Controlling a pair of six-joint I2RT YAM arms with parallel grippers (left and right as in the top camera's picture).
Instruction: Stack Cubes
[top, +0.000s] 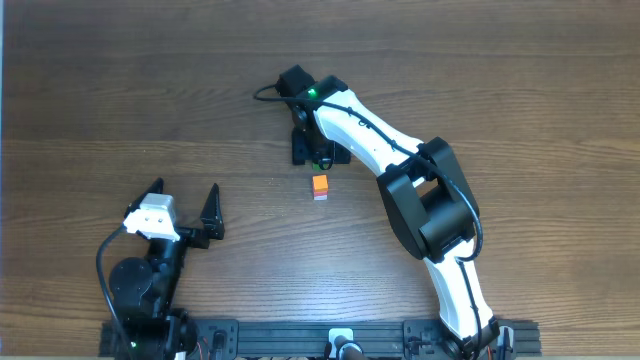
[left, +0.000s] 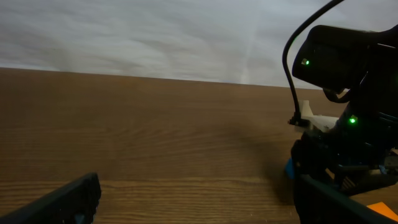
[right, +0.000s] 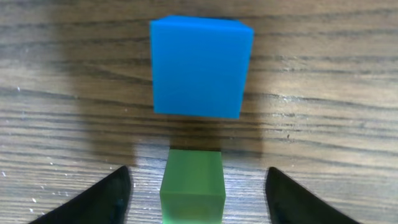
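We see the right arm reaching from its base at the near edge of the worktop (top: 100, 80) up toward the middle, with its end effector (top: 318, 150) pointing down at the surface a little beyond the centre. From that arm's wrist, the right end effector (right: 197, 180) is spread wide, with one dark finger on each side of a green cube (right: 193, 186) and clear worktop between each finger and the cube. The green cube stands on the wood, not gripped. Just beyond it, farther from the fingers, stands a blue cube (right: 202, 65), also resting on the worktop and square to the green one. An orange cube (top: 320, 184) sits near the middle of the worktop, just on the near-edge side of the right end effector. It seems to rest on a paler block, though it is too small in the overhead view for us to be sure. The left arm stands toward the near left corner, folded close to its base. Its end effector (top: 185, 186) is spread open with nothing between the fingers, well apart from all the cubes. From the left wrist we look across bare wood to the right arm, with a sliver of the blue cube (left: 289, 167) at its foot.
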